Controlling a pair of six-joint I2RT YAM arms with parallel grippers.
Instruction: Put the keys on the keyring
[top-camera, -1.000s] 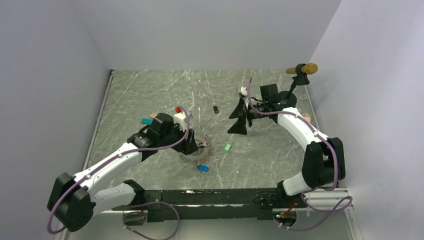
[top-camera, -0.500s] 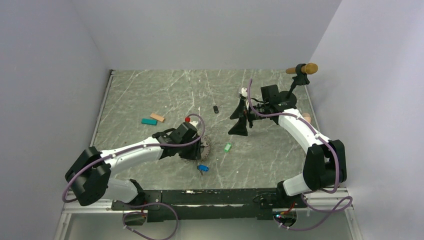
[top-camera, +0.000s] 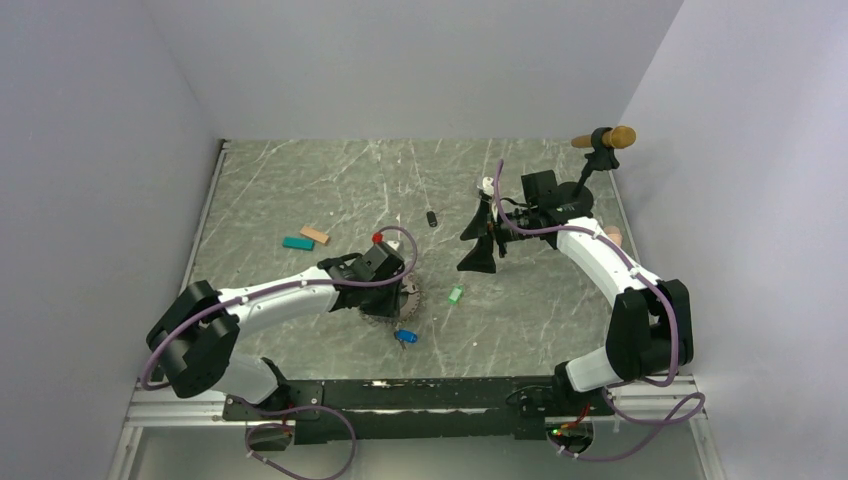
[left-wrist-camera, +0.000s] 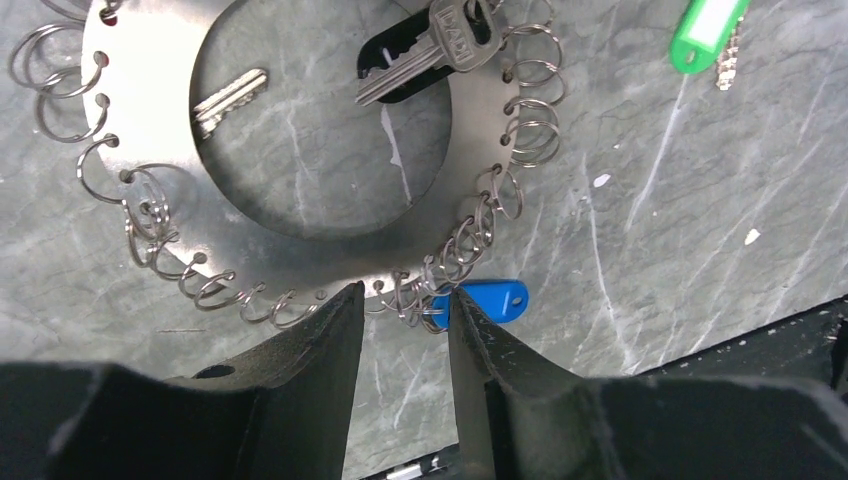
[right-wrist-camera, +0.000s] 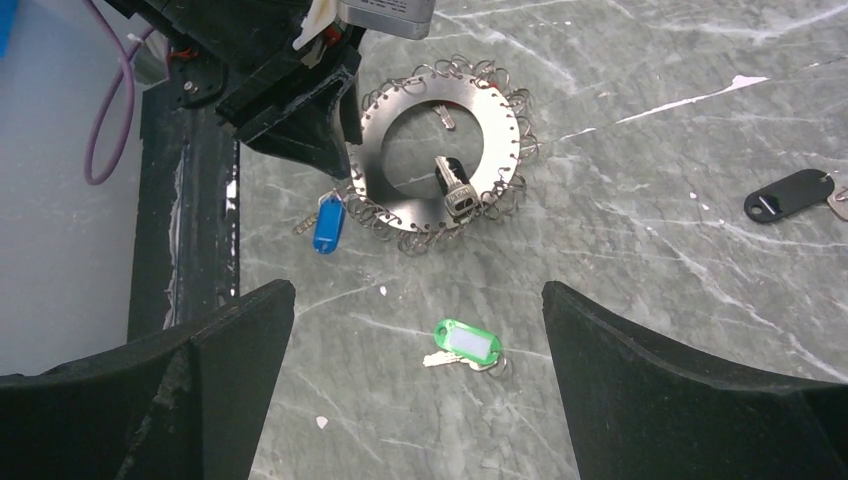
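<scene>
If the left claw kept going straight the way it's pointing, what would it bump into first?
Most likely the wire-loop-fringed rim of the flat silvery metal keyring, right between the fingertips of the left gripper. The blue plastic key tag sits just to one side. Depth is unclear, so they may be touching.

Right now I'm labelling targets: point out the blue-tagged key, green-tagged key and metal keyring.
Blue plastic-tagged key (left-wrist-camera: 492, 300): left wrist view, tag centre.
Green plastic-tagged key (right-wrist-camera: 468, 343): right wrist view, tag centre.
Silver metal keyring (left-wrist-camera: 145, 112): left wrist view, flat band.
</scene>
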